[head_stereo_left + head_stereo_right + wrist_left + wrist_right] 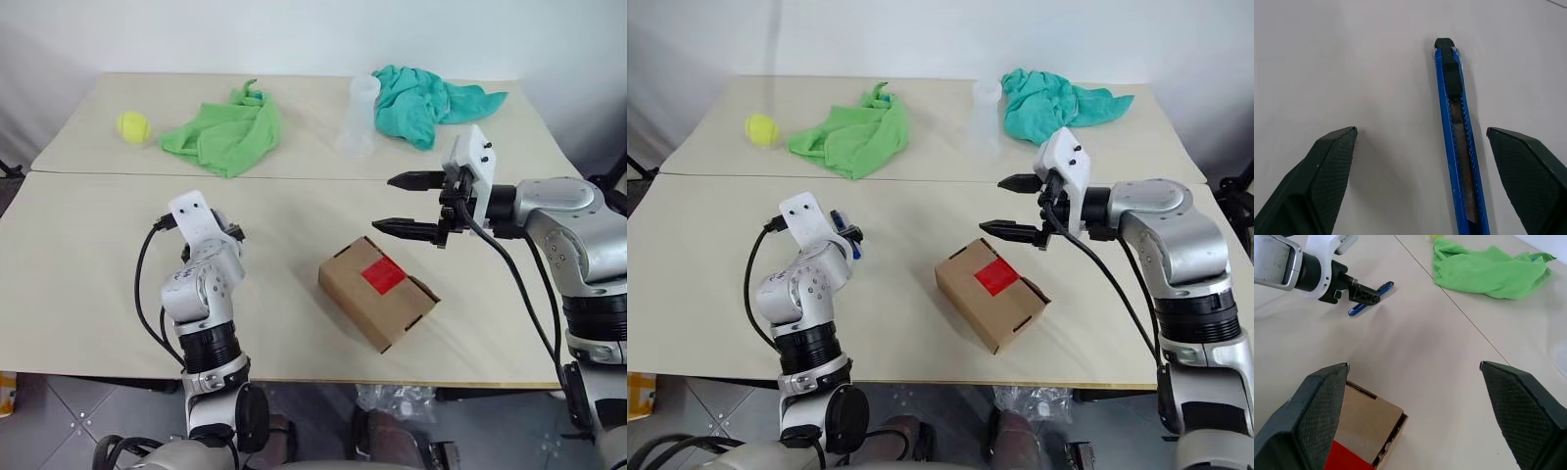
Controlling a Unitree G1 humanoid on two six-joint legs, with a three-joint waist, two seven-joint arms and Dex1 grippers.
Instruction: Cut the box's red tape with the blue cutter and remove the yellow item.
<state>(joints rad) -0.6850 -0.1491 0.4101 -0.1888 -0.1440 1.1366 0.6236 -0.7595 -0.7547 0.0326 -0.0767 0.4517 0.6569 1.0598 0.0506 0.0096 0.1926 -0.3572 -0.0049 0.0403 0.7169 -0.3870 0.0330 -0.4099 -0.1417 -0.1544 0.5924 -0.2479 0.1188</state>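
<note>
- Starting at the far left, a tennis ball [133,126] is sitting on the far table, with a green cloth [223,131] just to its right; both are lying well away from my work and blocking nothing.
- I am holding the left gripper [1362,293] low over the near table [78,274] with its fingers spread wide and pinching nothing.
- The blue cutter [1456,132] is lying flat on the table between those spread fingers, nearer one finger than the other, so I judge the step in hand to be picking it up.
- The next move, as I read it, is calling for a small sideways correction to centre the slim handle, then a careful lowering and a squeeze, since it could skate off the tabletop.
- The box [377,291] is resting right of centre near the front edge, its flaps closed and the red tape [383,275] uncut on top; the yellow item is presumably inside.
- Beyond it, a clear plastic cup [361,116] and a teal cloth [428,102] are sitting on the far table, out of my way.
- The right gripper [412,205] is hovering just above and beyond the box, fingers spread and empty, touching nothing.
</note>
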